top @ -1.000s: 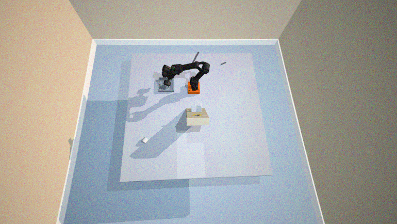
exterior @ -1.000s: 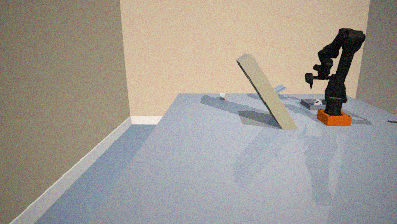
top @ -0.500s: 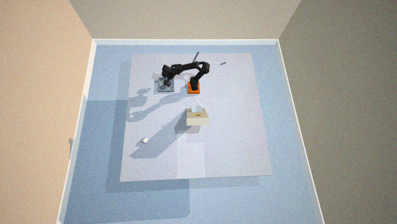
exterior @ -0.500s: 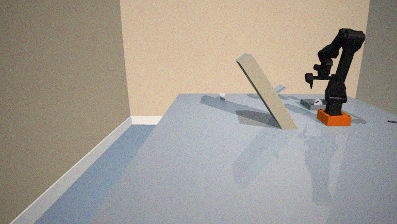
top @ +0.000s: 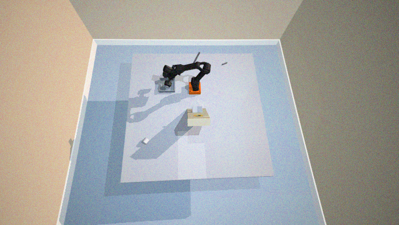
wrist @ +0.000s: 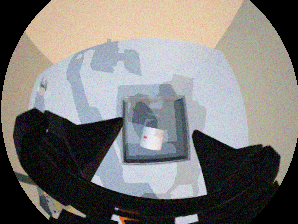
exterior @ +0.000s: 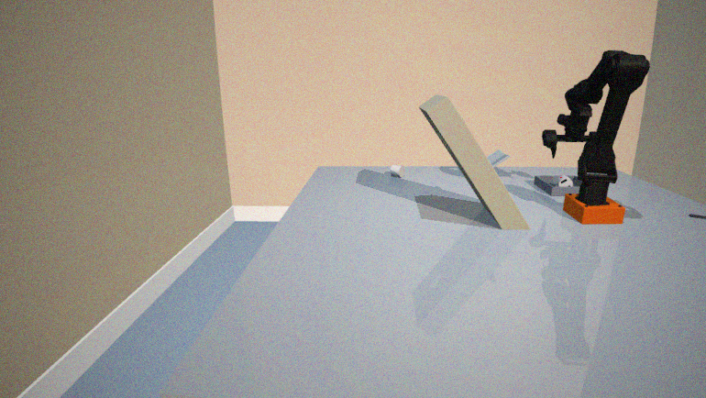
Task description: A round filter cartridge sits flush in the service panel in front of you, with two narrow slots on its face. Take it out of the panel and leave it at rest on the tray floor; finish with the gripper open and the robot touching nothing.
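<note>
While the end effector (exterior: pixel 553 148) (wrist: pixel 158 127) hangs open and holds nothing, the filter cartridge (exterior: pixel 565 182) (wrist: pixel 152 139) lies below it in the tray (top: pixel 167 90) (exterior: pixel 547 186) (wrist: pixel 156 161).

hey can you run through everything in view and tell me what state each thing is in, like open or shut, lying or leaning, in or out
Jaws: open, nothing between them, above the tray.
Filter cartridge: out of the panel, lying on its side in the tray.
Tray: open-topped, holding the cartridge.
Service panel: leaning at a slant.
</note>
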Robot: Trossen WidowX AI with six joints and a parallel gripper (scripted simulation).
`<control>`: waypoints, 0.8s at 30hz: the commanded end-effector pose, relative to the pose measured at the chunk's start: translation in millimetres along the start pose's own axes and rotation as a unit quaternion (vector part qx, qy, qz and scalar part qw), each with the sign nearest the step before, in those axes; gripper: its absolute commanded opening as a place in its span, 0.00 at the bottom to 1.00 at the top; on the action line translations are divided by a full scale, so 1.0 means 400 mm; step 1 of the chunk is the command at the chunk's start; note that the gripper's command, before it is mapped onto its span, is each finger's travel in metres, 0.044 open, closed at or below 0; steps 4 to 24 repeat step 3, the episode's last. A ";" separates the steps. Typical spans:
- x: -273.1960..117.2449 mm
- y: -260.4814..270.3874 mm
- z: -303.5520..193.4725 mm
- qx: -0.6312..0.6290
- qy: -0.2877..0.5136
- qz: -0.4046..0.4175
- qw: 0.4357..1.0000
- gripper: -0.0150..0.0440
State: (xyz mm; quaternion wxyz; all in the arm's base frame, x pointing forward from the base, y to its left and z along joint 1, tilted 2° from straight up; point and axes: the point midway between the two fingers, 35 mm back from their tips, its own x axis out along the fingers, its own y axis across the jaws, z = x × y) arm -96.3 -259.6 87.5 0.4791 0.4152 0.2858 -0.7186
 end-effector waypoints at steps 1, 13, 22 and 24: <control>0.001 0.000 -0.002 0.000 0.001 0.000 1.000 1.00; 0.001 0.000 -0.002 0.000 0.001 0.000 1.000 1.00; 0.001 0.000 -0.002 0.000 0.001 0.000 1.000 1.00; 0.001 0.000 -0.002 0.000 0.001 0.000 1.000 1.00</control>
